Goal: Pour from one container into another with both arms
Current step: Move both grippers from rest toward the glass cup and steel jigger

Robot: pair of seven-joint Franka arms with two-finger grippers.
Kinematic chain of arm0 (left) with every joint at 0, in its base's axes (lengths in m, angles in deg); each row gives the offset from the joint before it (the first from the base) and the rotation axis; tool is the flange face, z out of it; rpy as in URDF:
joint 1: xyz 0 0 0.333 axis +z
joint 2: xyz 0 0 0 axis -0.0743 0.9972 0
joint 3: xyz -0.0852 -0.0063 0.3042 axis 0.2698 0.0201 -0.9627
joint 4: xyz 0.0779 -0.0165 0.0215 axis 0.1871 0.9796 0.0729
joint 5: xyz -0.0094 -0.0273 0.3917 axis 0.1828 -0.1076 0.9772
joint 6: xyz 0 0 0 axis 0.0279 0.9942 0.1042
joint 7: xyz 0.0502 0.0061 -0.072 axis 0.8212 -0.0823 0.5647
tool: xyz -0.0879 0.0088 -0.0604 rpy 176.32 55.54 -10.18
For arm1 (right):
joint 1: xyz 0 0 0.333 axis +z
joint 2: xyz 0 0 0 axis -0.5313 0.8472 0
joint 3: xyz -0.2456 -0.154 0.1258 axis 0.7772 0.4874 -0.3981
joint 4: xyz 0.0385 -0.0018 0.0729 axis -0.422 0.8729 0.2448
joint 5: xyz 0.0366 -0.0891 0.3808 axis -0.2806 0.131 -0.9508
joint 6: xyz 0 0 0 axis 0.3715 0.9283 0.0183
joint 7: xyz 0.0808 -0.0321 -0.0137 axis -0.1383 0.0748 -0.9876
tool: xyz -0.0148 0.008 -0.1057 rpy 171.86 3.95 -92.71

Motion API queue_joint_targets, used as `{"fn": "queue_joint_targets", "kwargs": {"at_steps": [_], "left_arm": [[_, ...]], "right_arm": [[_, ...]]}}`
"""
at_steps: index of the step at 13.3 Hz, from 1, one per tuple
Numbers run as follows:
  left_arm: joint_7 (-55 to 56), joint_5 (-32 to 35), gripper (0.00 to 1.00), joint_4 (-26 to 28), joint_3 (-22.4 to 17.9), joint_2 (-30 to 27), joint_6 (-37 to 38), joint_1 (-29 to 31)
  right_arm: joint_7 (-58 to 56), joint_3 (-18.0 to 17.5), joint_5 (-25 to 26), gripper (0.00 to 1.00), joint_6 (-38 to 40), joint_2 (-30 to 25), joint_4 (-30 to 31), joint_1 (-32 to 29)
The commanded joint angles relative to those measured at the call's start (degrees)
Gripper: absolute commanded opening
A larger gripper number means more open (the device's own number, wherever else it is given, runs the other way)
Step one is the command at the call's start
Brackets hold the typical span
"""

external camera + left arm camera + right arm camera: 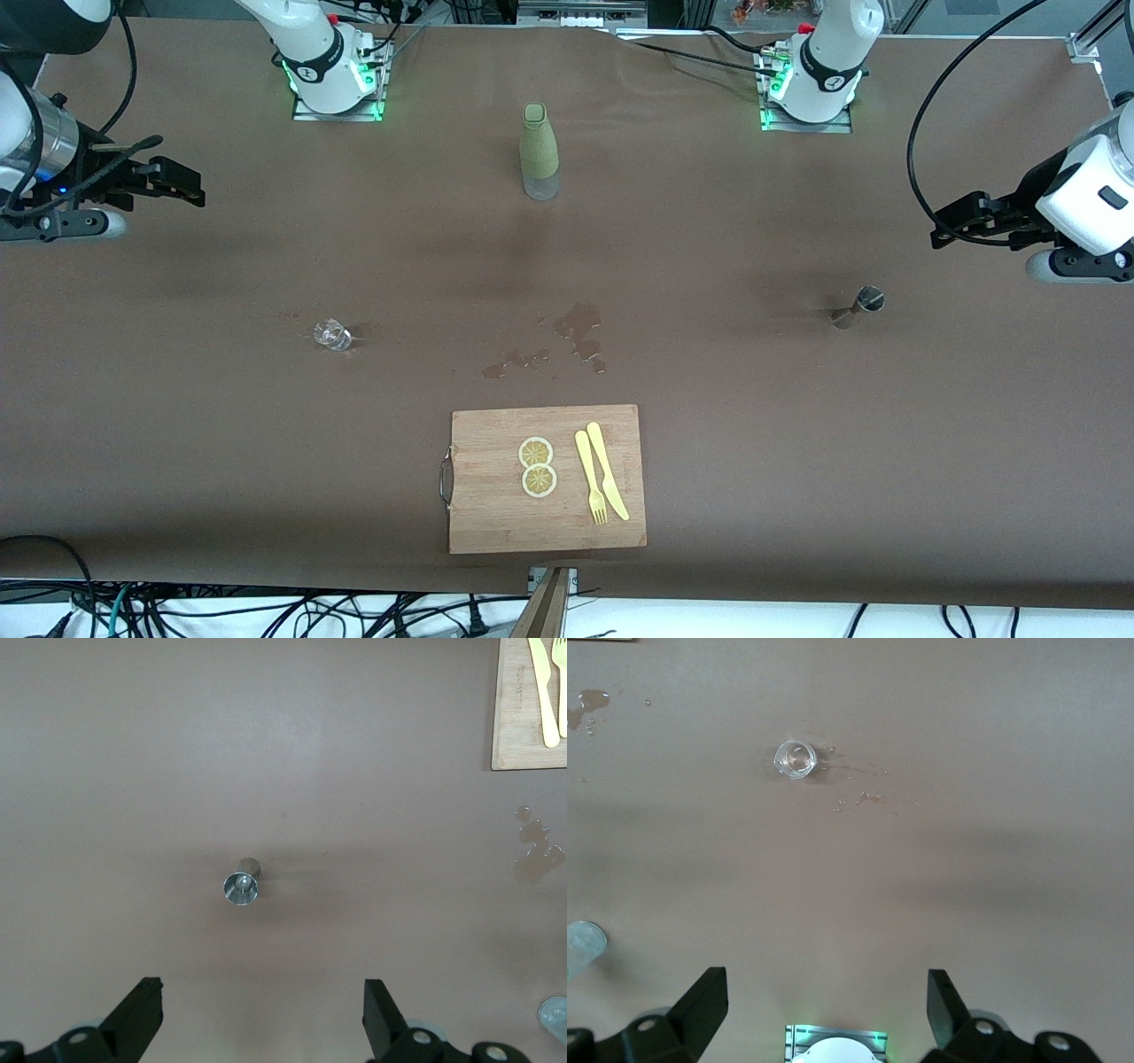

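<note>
A tiny clear glass cup [332, 335] [795, 759] stands upright on the brown table toward the right arm's end. A small silver jigger [864, 306] [241, 886] stands upright toward the left arm's end. My right gripper [190, 184] [827, 988] hangs open over bare table at its own end, well apart from the cup, and holds nothing. My left gripper [943, 226] [261, 992] hangs open and holds nothing over bare table at its end, well apart from the jigger.
A tall olive-green bottle [539, 151] stands mid-table between the arm bases. Spilled liquid [580, 341] stains the middle. Nearer the front camera lies a wooden cutting board [496, 514] with lemon slices [537, 466] and a yellow knife and fork [601, 483].
</note>
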Motion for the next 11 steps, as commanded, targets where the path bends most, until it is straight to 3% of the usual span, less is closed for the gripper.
{"fn": "queue_joint_targets", "kwargs": {"at_steps": [1,5,8,11], "left_arm": [[-0.17,-0.77,1.0,0.36,0.09,-0.29,-0.54,0.28],[-0.43,-0.33,1.0,0.36,-0.08,-0.29,-0.37,0.36],[-10.58,-0.24,1.0,0.44,-3.23,0.58,-0.37,1.42],[-20.27,-0.94,1.0,1.23,-9.38,2.25,-0.28,2.99]], "right_arm": [[-2.27,0.53,0.11,1.0,0.66,1.38,-1.59,-0.28],[-15.44,1.58,-0.33,1.0,0.22,4.37,-1.59,-0.72],[-27.27,5.79,-8.48,1.0,-0.31,7.26,-1.51,-1.77],[-41.09,6.51,-14.2,1.0,-2.95,10.96,-0.98,-4.58]]}}
